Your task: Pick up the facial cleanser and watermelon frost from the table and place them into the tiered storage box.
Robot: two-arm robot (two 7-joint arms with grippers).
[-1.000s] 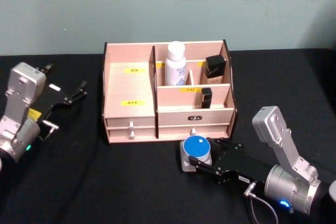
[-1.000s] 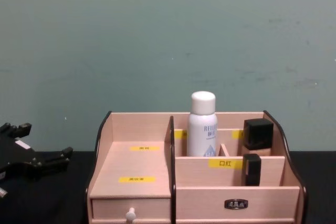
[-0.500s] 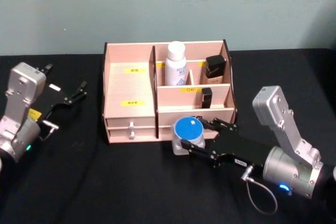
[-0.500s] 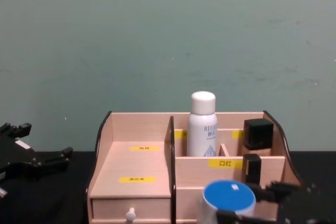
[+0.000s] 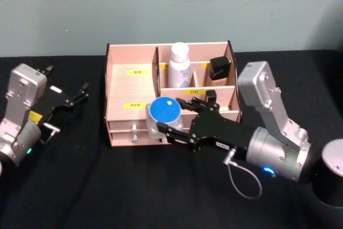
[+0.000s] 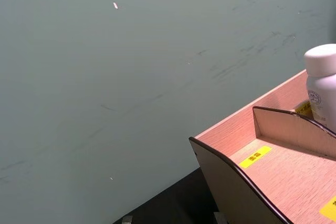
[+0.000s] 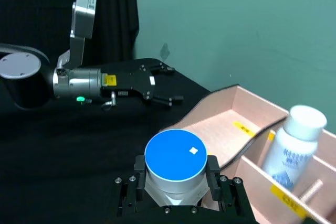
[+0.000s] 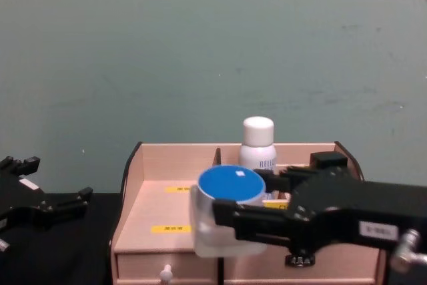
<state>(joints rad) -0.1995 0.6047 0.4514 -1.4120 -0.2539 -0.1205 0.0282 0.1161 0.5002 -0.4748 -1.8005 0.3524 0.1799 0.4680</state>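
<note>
Scuffed teal wall (image 8: 213, 51) — black table (image 5: 107, 186), seemingly cloth-covered.

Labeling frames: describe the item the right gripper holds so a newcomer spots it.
Start at the tiered storage box on the black table. Just before its front, the right gripper is shut on a squat pale jar, the one item with a round bright-blue lid.

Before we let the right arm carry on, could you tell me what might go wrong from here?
The right gripper holds the blue-lidded jar only by its sides, so it could slip. It hangs near the storage box, close to the dark-edged divider, and might clip it on the way in. The left gripper sits open and off to the side, unlikely to interfere.
</note>
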